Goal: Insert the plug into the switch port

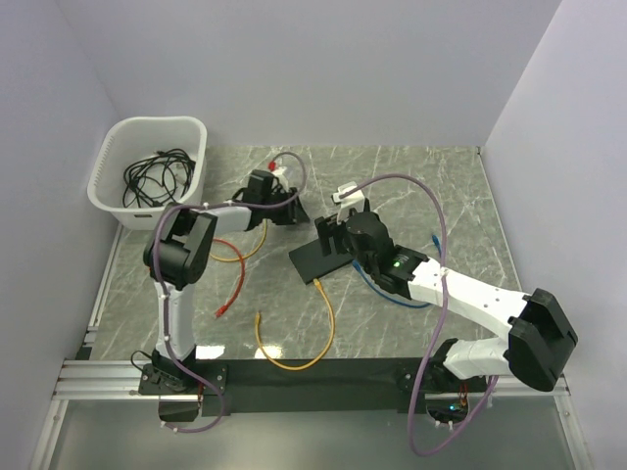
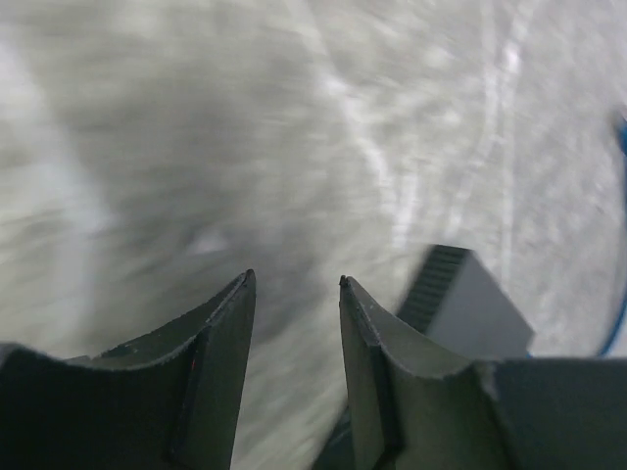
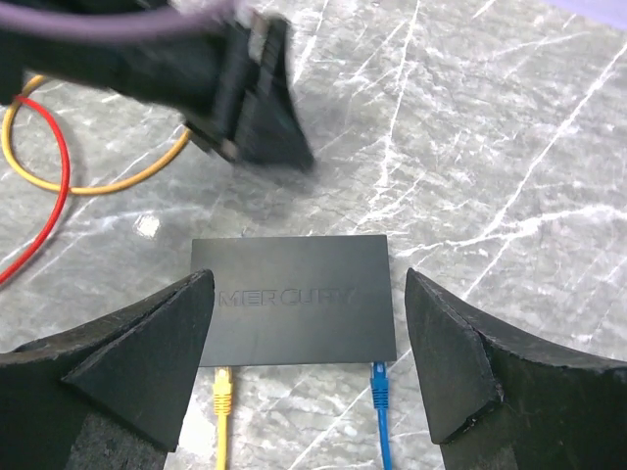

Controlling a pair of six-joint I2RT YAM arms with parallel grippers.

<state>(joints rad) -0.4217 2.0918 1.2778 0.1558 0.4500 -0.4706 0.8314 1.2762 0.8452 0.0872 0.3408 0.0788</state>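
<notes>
The switch point(image 3: 294, 299) is a flat black box marked MERCURY, lying on the marble table; it also shows in the top view point(image 1: 315, 260). A yellow plug point(image 3: 223, 387) and a blue plug point(image 3: 379, 382) sit against its near edge, in its sockets as far as I can see. My right gripper point(image 3: 309, 284) is open and empty, its jaws straddling the switch from above. My left gripper point(image 2: 296, 282) is open and empty, blurred, just behind the switch, whose corner point(image 2: 470, 304) shows beside its right finger. The left gripper also shows in the right wrist view point(image 3: 255, 98).
A white basket point(image 1: 108, 162) with black cables stands at the back left. A yellow cable point(image 1: 328, 323) runs toward the front rail. A red cable point(image 1: 235, 284) with its loose plug point(image 1: 221, 311) lies left of the switch. A blue cable point(image 1: 377, 289) passes under the right arm.
</notes>
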